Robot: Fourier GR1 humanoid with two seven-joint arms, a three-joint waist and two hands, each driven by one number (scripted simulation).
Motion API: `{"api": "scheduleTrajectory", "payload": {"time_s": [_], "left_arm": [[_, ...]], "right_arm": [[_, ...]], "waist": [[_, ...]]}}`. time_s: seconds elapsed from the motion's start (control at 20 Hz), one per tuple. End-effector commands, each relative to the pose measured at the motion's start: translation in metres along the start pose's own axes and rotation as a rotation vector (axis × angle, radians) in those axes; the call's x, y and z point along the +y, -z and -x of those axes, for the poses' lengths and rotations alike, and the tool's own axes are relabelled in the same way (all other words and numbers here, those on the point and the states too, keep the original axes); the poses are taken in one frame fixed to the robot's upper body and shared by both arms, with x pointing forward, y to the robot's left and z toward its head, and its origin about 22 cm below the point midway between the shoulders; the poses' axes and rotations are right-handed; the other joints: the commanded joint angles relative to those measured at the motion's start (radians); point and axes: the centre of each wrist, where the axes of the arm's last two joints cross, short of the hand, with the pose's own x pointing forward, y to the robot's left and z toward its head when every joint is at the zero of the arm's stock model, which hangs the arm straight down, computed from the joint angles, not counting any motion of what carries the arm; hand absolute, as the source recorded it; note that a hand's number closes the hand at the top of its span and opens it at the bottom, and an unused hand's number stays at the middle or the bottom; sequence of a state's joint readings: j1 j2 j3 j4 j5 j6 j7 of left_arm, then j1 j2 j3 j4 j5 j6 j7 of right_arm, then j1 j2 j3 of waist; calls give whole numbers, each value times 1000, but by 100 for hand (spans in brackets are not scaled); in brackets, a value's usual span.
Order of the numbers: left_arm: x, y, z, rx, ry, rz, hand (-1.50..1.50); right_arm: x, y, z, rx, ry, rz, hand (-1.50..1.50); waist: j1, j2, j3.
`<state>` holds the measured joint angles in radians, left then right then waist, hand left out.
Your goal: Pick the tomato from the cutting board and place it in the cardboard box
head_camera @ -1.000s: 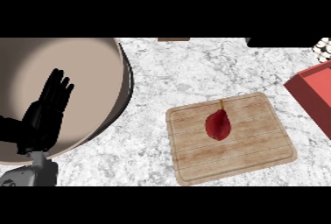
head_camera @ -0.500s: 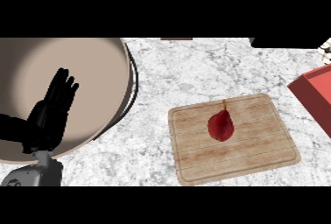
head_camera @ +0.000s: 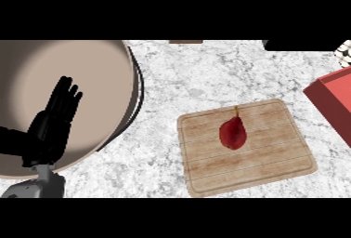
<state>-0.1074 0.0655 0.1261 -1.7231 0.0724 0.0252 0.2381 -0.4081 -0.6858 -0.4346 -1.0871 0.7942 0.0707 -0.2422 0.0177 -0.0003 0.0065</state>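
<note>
A dark red, pointed tomato point(head_camera: 234, 132) with a thin stem lies near the middle of the wooden cutting board point(head_camera: 267, 162), which sits on the marble counter at centre right. A red-walled box point(head_camera: 332, 102) shows at the right edge, cut off by the frame. My left hand point(head_camera: 55, 121) stands at the left with straight fingers pointing up, in front of a large beige round shape, far from the tomato. My right hand does not show.
A big beige round shape point(head_camera: 68, 69) with a dark rim fills the upper left. A small black-and-white patterned thing point(head_camera: 344, 53) peeks in at the top right corner. Bare marble counter point(head_camera: 205, 74) lies between the round shape and the board.
The whole scene has drifted slightly right and down in view, and the left hand sits at about the same height. The tomato stays in place on the board.
</note>
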Motion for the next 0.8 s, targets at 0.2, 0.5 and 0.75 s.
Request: {"api": "scheduleTrajectory", "payload": {"time_s": [0.2,0.5,0.75], "left_arm": [[-11,0,-1,39,1,-25,0],[9,1,11,50,2,-28,0],[8,0,15,42,3,-34,0]], "right_arm": [[-32,10,15,-74,421,194,-150],[-27,7,32,19,847,227,-150],[-56,-14,71,47,967,262,-150]], "waist": [[-18,-2,-5],[-27,-2,-6],[-25,0,-6]]}}
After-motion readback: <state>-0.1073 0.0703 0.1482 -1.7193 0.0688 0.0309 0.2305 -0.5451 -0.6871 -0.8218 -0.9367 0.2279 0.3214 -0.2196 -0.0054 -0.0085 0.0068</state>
